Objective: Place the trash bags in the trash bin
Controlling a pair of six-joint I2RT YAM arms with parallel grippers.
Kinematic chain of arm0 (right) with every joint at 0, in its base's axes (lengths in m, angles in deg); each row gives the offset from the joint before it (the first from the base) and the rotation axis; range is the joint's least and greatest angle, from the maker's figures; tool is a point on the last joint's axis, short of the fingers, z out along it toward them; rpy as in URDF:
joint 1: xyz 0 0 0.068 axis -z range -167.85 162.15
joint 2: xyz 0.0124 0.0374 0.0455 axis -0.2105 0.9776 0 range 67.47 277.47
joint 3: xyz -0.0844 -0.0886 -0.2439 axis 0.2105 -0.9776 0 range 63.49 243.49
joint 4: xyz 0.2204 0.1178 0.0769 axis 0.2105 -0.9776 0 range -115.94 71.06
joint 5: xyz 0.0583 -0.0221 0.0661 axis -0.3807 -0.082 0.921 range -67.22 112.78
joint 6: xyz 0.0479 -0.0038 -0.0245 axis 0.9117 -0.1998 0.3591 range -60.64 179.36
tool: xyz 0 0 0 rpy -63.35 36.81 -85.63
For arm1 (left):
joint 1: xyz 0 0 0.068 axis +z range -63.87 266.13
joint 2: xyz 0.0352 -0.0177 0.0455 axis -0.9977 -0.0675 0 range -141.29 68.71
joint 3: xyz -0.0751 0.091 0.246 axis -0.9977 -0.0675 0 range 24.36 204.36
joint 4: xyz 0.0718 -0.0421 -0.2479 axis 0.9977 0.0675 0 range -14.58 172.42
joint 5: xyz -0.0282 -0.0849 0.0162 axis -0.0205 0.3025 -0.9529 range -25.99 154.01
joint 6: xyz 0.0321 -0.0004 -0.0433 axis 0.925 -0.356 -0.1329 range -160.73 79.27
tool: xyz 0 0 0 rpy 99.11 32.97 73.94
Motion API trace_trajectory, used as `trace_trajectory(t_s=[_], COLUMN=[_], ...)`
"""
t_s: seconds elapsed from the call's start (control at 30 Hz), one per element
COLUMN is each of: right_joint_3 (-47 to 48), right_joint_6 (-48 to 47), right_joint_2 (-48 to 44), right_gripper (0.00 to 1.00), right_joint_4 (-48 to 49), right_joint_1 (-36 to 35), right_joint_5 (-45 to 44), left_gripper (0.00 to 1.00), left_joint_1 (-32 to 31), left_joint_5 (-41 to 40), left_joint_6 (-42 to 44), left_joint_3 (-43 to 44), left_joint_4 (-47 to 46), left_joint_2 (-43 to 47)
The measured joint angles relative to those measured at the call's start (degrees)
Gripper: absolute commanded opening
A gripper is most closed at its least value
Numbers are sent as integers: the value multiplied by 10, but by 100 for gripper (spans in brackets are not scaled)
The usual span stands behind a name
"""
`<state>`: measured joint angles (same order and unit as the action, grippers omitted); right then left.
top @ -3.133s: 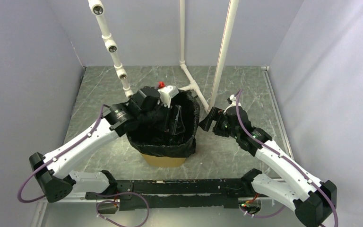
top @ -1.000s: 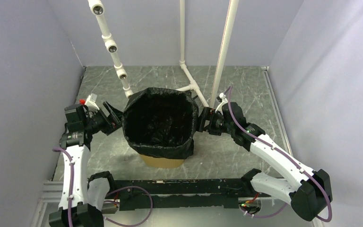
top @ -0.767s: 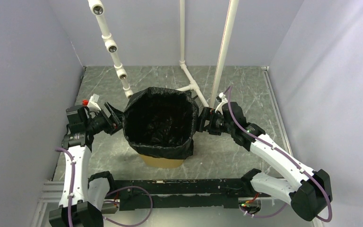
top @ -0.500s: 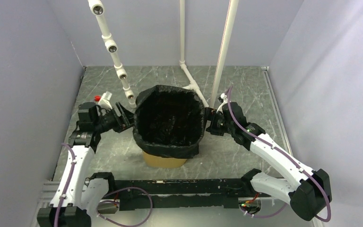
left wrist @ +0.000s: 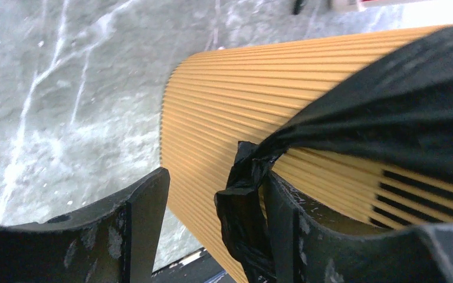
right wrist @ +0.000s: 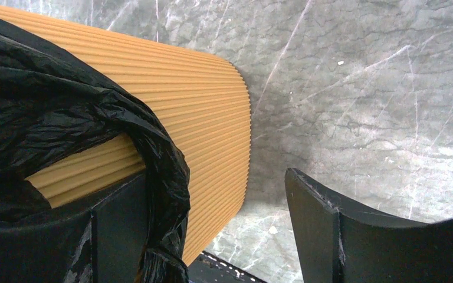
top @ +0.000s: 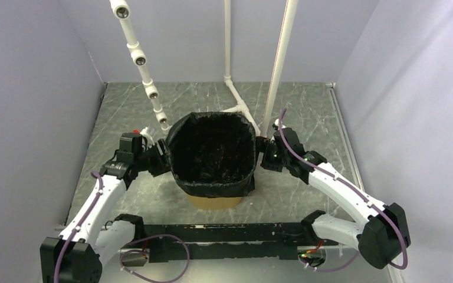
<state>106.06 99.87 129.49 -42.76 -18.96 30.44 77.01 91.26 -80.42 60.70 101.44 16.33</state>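
Holding now: left gripper (left wrist: 212, 183) jaws apart, straddling a hanging fold of the trash bag (left wrist: 389, 106); the fold lies against one finger, not pinched. Right gripper (right wrist: 215, 183) jaws wide, hem beside its inner finger.
Why: both sit low at the bag's turned-over hem, likely to tug it down the trash bin (left wrist: 230, 100) wall.
Bag place: between the grippers, lining the bin, mouth open.
Beyond: white pipes (top: 144, 71) just behind the bin on the counter (top: 307, 106); tight for swinging arms.

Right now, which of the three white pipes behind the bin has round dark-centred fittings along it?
The leftmost pipe, leaning toward the bin's back left. The upright middle pipe and the slanted right pipe carry none.
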Motion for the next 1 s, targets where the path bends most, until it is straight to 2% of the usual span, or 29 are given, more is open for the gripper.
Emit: trace_trajectory(t_s=[0.2, 0.4, 0.57, 0.7, 0.77, 1.0], right_joint_3=[1, 12, 20, 29, 40, 116], right_joint_6=[0, 10, 22, 23, 18, -12], right_joint_2=[-20, -81, -113, -133, -140, -140], right_gripper=[87, 90, 92, 99, 100, 100], right_joint_4=[-5, -8, -17, -31, -37, -75], right_joint_1=[-6, -13, -13, -13, -13, -13], right_joint_5=[-26, -69, -118, -147, -155, -191], left_gripper=[84, 92, 93, 93, 93, 93], left_joint_1=[-10, -18, -20, -20, -20, -20], left_joint_5=[-68, -118, -162, -220, -243, -327], left_joint_6=[18, 19, 16, 11, 10, 14], left_joint_3=[24, 72, 108, 125, 137, 248], left_joint_4=[89, 146, 191, 244, 265, 324], left_joint_2=[7, 72, 88, 92, 98, 91])
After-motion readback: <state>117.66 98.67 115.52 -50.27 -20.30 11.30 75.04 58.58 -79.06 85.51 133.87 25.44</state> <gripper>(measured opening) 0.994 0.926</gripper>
